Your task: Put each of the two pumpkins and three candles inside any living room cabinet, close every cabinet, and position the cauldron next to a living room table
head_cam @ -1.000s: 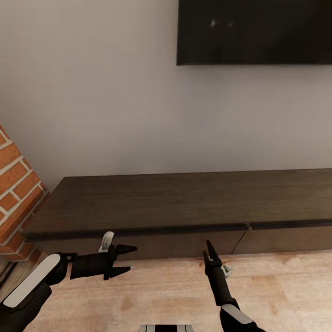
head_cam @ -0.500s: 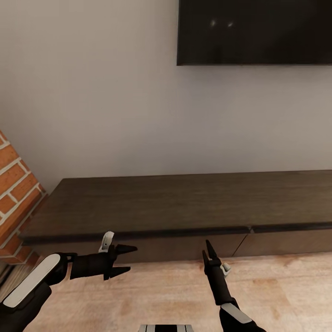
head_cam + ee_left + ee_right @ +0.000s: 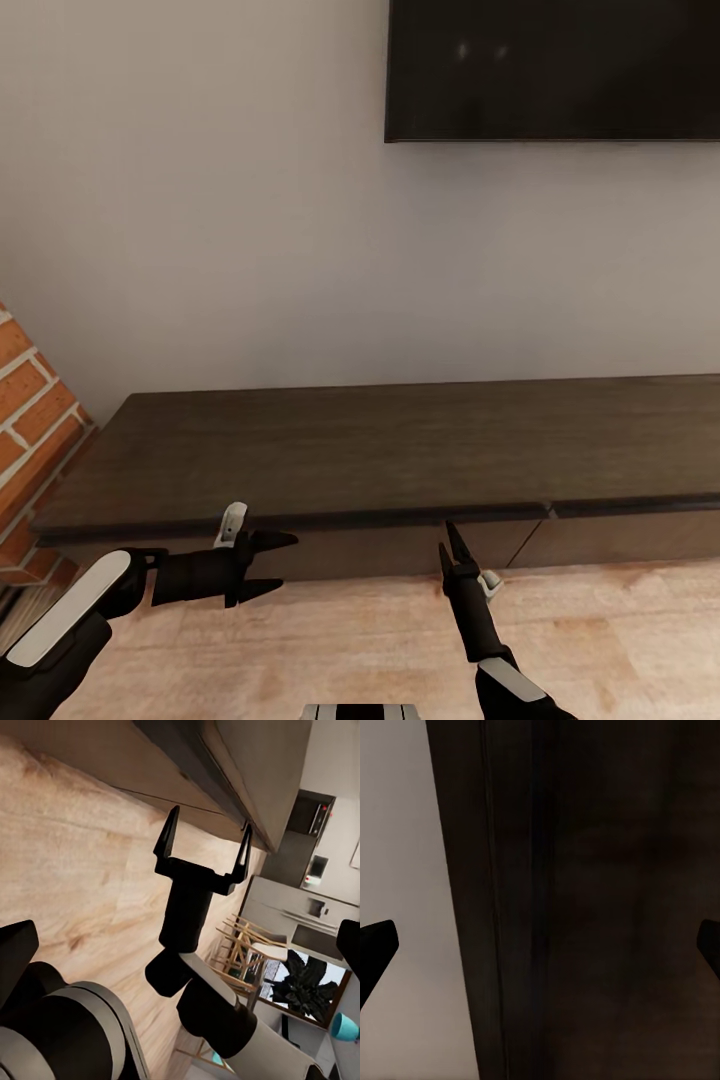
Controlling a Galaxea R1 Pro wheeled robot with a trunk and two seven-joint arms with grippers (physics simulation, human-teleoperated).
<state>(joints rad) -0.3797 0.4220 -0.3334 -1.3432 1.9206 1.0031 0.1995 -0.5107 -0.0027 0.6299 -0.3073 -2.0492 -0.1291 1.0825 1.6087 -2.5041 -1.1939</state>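
Head and right wrist cameras face the cabinet [image 3: 400, 440]

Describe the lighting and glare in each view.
Head view: soft even light, two faint glare spots on the black wall screen. Left wrist view: bright, sharp wooden floor. Right wrist view: dim, the long dark brown wooden cabinet nearly featureless.
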